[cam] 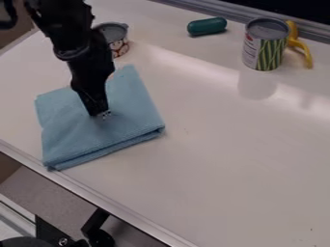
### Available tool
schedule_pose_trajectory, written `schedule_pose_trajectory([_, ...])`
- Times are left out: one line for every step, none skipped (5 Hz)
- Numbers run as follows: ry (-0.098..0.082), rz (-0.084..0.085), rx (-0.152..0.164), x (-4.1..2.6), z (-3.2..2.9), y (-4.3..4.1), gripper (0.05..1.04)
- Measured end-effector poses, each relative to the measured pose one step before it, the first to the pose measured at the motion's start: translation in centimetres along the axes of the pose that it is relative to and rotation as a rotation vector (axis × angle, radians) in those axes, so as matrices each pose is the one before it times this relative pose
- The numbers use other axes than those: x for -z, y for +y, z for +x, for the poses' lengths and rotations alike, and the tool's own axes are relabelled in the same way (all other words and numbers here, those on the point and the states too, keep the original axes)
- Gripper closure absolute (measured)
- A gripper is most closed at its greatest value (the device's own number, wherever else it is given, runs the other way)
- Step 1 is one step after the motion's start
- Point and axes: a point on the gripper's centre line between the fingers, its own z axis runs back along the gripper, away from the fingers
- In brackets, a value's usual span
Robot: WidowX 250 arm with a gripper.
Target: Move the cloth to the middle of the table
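On the left part of the table (226, 159), we judge the blue cloth (74, 137) light, soft and limp, best pinched near its centre through every layer. The black gripper (101, 115) is there, though we cannot tell how far open it is or whether it holds anything. From its left edge to its right corner, we see a flat, roughly square fold, at least 2 layers thick.

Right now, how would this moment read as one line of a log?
hand: low at cloth | cloth: folded, near table edge | task: cloth not yet in middle
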Motion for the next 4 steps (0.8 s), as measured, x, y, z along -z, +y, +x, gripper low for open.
schedule_pose_trajectory([0.0372,0.0144,-0.0173,1.553,-0.120,-0.013,1.031])
schedule_pose_trajectory([0.0231,0.0042,-0.0011,0.025,0.136,-0.386,1.031])
schedule_pose_trajectory([0.0049,-0.0088,-0.0531,0.172,0.583,-0.452,1.031])
schedule_pose_trajectory([-0.0232,-0.0155,-0.0754,-0.060,1.598,-1.098,1.031])
